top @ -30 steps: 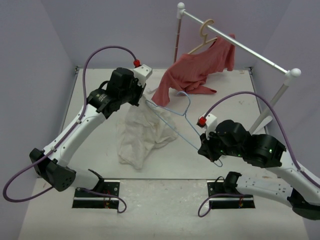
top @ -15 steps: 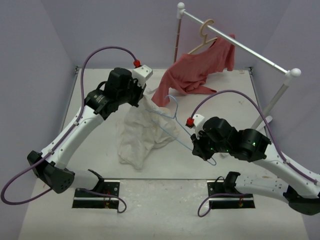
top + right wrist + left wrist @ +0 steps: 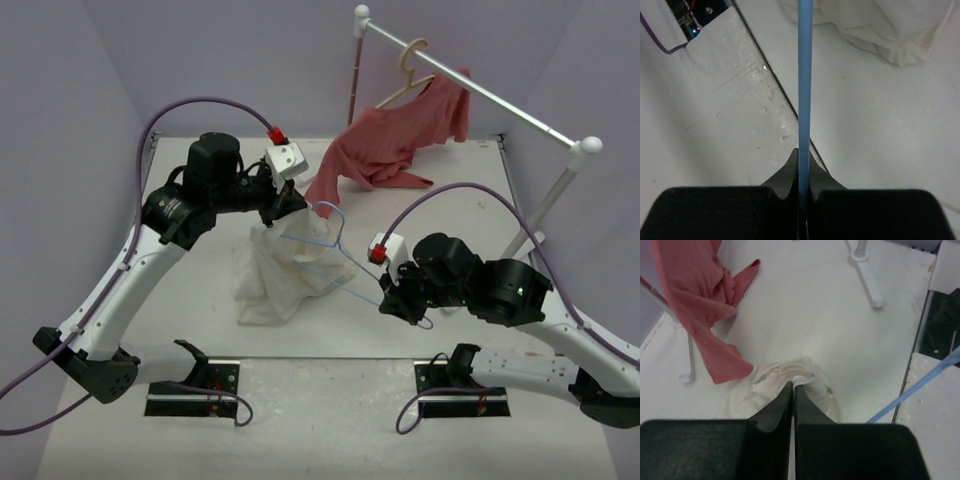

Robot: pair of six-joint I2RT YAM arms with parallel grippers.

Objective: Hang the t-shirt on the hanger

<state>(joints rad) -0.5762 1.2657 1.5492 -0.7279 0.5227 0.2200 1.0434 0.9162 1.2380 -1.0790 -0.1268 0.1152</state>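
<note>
Two grips are in play: my left gripper (image 3: 792, 386) has its jaws pinched together on a fold of the cream-white, wrinkled cotton t-shirt (image 3: 272, 268), and my right gripper (image 3: 804, 156) is clamped on the thin light-blue wire hanger (image 3: 803, 75), the wire running straight out between its fingers. The t-shirt hangs from the left pinch as a limp bunch, its lower part pooled on the white table (image 3: 200, 300) left of centre, just beside the salmon-red shirt (image 3: 390, 150) that droops from the beige hanger (image 3: 410, 70) on the silver rail (image 3: 500, 100). From the top view the blue hanger reaches across from the right gripper, with its far end against the top of the bunch. I cannot tell whether the wire has entered an opening or only lies over the cloth, and the left wrist view does not show whether I hold collar or hem. I judge the cotton light and soft; it will sag, fold and close any opening I fail to spread, so an edge near the neck is the place to hold. The wire looks light but springy and thin, likely to twist in the jaws, so a firm grip near a corner suits it.
</note>
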